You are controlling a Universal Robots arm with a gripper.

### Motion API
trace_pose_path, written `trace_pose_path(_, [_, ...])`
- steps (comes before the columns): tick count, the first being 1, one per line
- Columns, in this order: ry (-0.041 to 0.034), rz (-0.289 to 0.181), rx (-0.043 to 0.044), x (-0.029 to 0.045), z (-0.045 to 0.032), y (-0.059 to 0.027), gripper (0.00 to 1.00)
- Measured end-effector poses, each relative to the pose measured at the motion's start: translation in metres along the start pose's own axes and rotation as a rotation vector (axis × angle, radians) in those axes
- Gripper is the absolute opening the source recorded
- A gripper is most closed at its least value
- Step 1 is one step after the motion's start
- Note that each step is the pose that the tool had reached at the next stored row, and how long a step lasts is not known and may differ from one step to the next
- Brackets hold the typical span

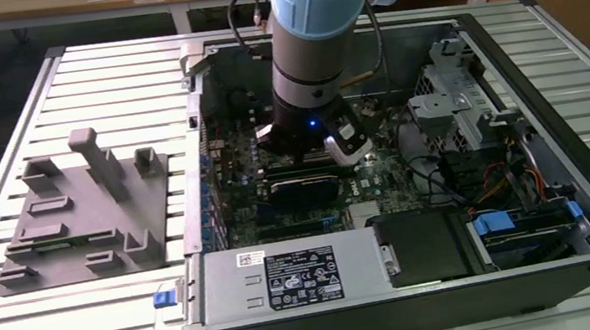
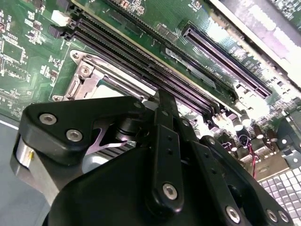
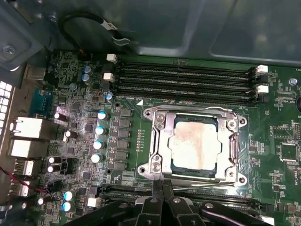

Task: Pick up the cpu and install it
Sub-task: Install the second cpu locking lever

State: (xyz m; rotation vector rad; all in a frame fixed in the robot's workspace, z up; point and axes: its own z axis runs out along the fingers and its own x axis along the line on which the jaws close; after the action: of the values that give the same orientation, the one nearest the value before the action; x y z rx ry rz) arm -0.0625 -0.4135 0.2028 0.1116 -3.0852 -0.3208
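Exterior view: the arm (image 1: pixel 309 45) drops straight down from above into the open case (image 1: pixel 570 207), wrist vertical, a small blue light on its lower section. Its pincer (image 1: pixel 311 156) hangs low over the motherboard (image 1: pixel 387 175), just above a dark block near the board's middle. On the slatted tabletop (image 1: pixel 89 325), at the exterior view's left, the grey fixture (image 1: pixel 82 216) with upright posts stands well apart from the case.

Second wrist view: the pincer (image 2: pixel 162 101) looms large, black linkages and bolts, its fingers (image 2: pixel 164 127) drawn together to a narrow tip with nothing between them. Just past the tip lies the metal socket frame (image 2: pixel 84 77), with memory slots (image 2: pixel 141 61) running beside it.

First wrist view: there is the cpu (image 3: pixel 195 146), pale silver top, lying flat and square inside the socket frame (image 3: pixel 157 155). The pincer (image 3: pixel 162 190) points at the frame's near edge, closed up, apart from the chip. Memory slots (image 3: pixel 183 80) lie on the far side of the socket.
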Motion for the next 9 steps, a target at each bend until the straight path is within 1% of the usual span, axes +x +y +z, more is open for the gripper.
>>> trace_pose_path(4, [-0.0004, -0.001, -0.0088, 0.0001, 0.0028, -0.0018, 0.11])
trace_pose_path(9, [-0.002, -0.001, -0.0305, 0.0036, 0.0033, -0.0064, 0.11])
